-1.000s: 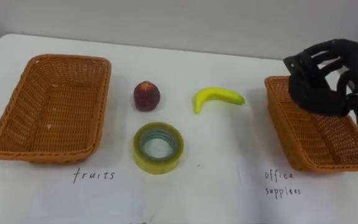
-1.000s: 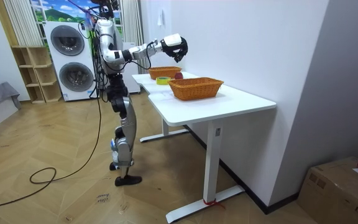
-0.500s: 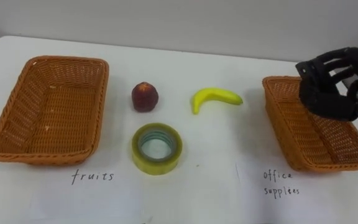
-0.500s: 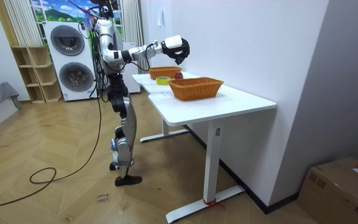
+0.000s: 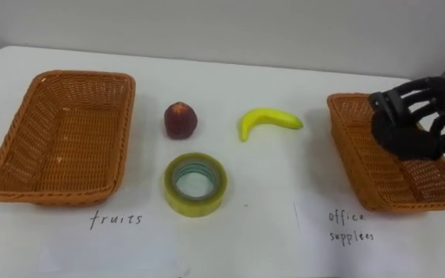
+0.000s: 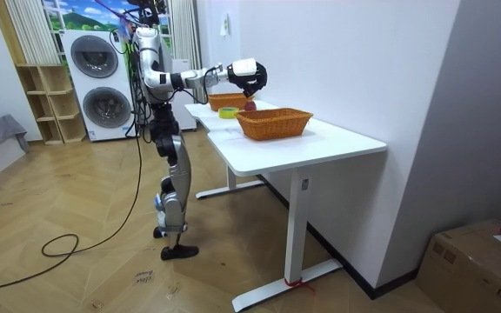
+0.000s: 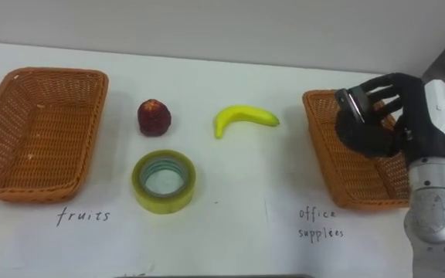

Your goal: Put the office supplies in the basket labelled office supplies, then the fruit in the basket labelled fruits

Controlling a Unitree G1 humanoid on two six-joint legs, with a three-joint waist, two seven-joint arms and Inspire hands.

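Note:
Over the right-hand wicker basket, labelled for office supplies, hovers my right hand. Its fingers are curled round a dark object with a grey end; what that object is I cannot make out. A dark red fruit and a yellow banana lie on the white table between the two baskets. A roll of yellowish tape lies flat in front of the fruit. The left-hand wicker basket, labelled for fruits, holds nothing. In the room view I stand at the table's long side with the right arm stretched over it.
Handwritten labels sit on the table in front of each basket. A white wall runs along the table's far edge. In the room view, washing machines and a shelf stand behind me, and a cardboard box sits on the wooden floor.
My right hand has moved down and to the right, closer to the office supplies basket. The fruit, the banana and the tape have stayed put.

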